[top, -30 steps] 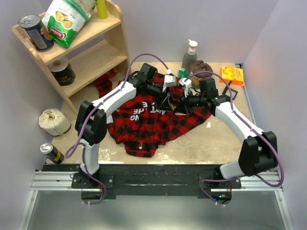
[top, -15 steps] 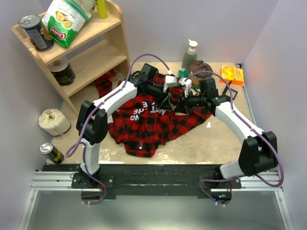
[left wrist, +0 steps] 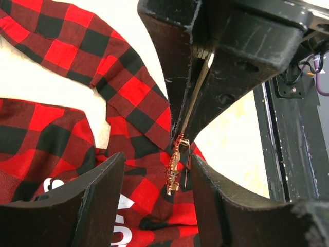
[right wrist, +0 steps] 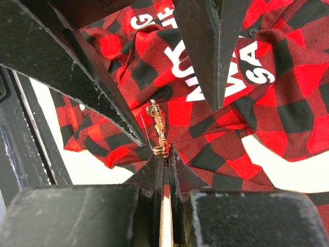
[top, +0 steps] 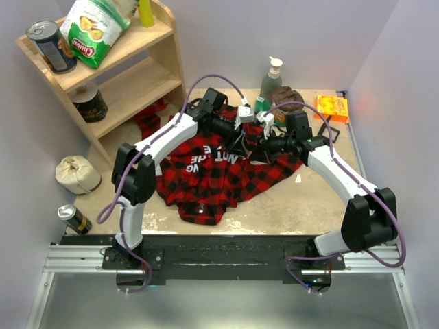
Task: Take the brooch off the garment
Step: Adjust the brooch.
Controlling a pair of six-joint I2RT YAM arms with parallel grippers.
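Nearest: right hand [right wrist: 165, 159] pinched shut on the near end of the brooch [right wrist: 157, 128], as far as seen. Judged tiny, light, rigid metal, with a thin pin that bends easily; grip the body, not the pin. The left hand [left wrist: 157, 157] is wide open, holds nothing and straddles it. Behind, the garment [right wrist: 288, 77], soft and limp, drapes onto the worktop [left wrist: 226, 134].

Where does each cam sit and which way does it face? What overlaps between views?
Top external: above and behind the robot, looking down on the table; left arm and right arm meet over the garment.
Left wrist: on the left wrist, looking past its own open fingers at the brooch.
Right wrist: looks past its own shut fingers, facing the left end effector.
Shared: both wrist views show the brooch pinched by the right end effector.
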